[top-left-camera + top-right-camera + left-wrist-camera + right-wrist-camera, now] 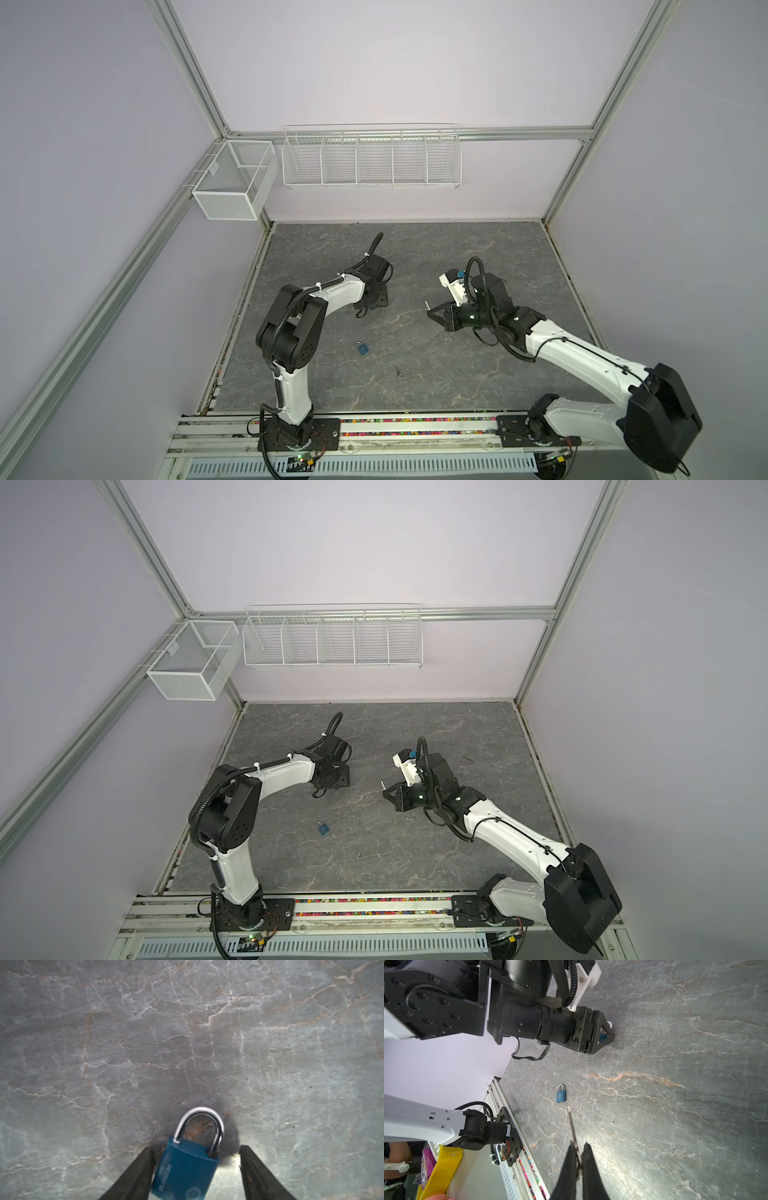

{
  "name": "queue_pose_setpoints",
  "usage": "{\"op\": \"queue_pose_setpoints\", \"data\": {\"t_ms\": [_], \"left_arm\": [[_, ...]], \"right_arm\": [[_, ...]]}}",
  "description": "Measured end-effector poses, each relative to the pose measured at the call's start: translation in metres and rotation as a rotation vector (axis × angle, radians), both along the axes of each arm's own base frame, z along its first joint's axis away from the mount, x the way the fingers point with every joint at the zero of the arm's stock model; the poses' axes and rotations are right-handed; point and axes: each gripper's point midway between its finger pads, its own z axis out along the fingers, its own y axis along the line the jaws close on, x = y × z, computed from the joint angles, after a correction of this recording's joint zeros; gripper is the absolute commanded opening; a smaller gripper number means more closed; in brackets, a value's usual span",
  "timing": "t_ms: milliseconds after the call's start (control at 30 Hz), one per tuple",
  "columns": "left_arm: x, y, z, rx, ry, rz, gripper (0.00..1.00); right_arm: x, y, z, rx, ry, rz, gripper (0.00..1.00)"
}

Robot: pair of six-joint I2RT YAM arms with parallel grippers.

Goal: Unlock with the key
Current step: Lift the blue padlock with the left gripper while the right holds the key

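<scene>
Right gripper [579, 1145] is clamped on the key [572, 1124], whose blade juts out past the fingertips. Left gripper [195, 1147] stands spread around a blue padlock [185, 1169] lying flat on the grey table [104, 1043]. One finger touches the side of the lock's body and the other stands apart, so I judge it not yet gripped. Its shackle looks shut.

So the key is in hand; securing the lock, inserting the key and turning it all remain. A second blue padlock [362, 348] lies alone nearer the arm bases.

The left arm is folded at the elbow, wrist pointing down at mid-table. The right arm reaches in with its wrist turned sideways above the table, the key aimed toward the left arm.
</scene>
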Motion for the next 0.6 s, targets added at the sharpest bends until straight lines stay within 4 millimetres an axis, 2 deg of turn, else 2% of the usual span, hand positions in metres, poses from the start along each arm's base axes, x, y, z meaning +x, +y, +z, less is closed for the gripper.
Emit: {"op": "queue_pose_setpoints", "data": {"t_ms": [200,400,600], "left_arm": [[-0.0019,-0.002,-0.0008,0.02,-0.004,0.015,0.55],[-0.0088,-0.008,-0.0021,0.05,-0.008,0.015,0.52],[-0.008,-0.0055,-0.0026,0.072,-0.015,0.035,0.49]], "right_arm": [[0.0003,0.0002,-0.0028,-0.006,0.004,0.002,0.06],[0.0006,0.0004,-0.0043,-0.01,0.004,0.004,0.06],[0.0006,0.0004,-0.0045,-0.01,0.005,0.004,0.06]]}}
